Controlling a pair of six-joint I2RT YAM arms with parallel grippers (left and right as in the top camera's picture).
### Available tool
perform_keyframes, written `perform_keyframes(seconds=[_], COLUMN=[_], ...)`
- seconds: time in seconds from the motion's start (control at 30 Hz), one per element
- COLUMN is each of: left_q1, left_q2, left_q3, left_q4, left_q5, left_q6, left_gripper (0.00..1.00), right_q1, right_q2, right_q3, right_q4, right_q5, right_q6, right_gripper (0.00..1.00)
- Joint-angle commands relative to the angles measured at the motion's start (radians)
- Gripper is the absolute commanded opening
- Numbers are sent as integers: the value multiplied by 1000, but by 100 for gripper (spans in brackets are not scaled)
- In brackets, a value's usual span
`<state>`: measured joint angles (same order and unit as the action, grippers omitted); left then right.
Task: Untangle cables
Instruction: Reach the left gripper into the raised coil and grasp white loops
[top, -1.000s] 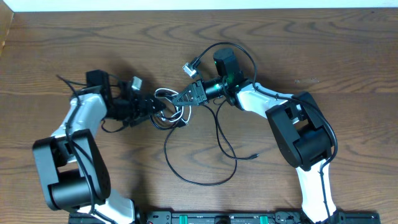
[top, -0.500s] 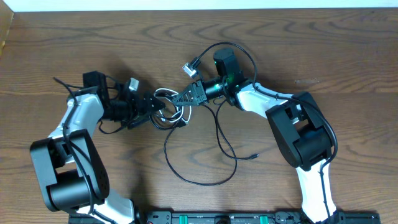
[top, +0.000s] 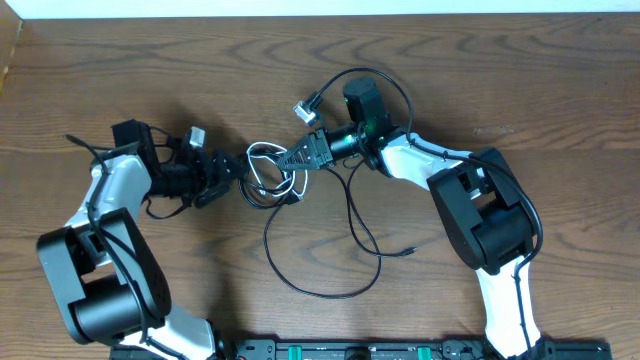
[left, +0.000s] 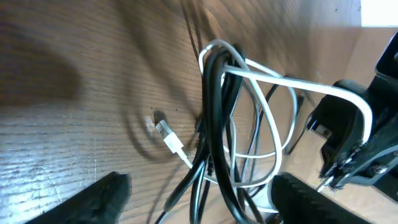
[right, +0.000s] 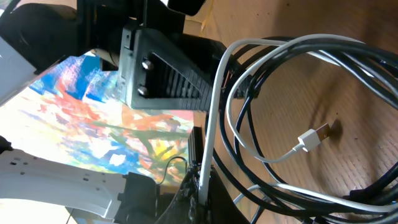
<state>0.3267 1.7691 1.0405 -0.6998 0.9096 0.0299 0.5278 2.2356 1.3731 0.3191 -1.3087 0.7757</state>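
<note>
Pinching the white cable (left: 292, 81), the right claw (top: 291, 157) is clenched. Left claw (top: 230, 172) hangs released near the black cables (left: 216, 118).

obstacle: cables (top: 283, 190) mid-table | free: table (top: 520, 70) along far edge

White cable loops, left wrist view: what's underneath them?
Bare wooden table shows through the white cable loops. The black cable crosses them, hiding how the strands overlap; the stretch inside the right gripper is covered too.

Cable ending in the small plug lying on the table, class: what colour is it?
White. The white cable shows best in the left wrist view.
</note>
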Motion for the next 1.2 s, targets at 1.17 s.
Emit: perform_keyframes(seconds=[1.17], left_q1=[-111], left_q2=[54], left_q3=[-6], left_q4=[81], left_q5=[-215], left_q6=[-69], left_gripper=[59], right_q1=[-2], right_q2=[1], right_q3=[4], right_q4=[2], right_q5=[-11], right_q6=[-22], right_gripper=[1])
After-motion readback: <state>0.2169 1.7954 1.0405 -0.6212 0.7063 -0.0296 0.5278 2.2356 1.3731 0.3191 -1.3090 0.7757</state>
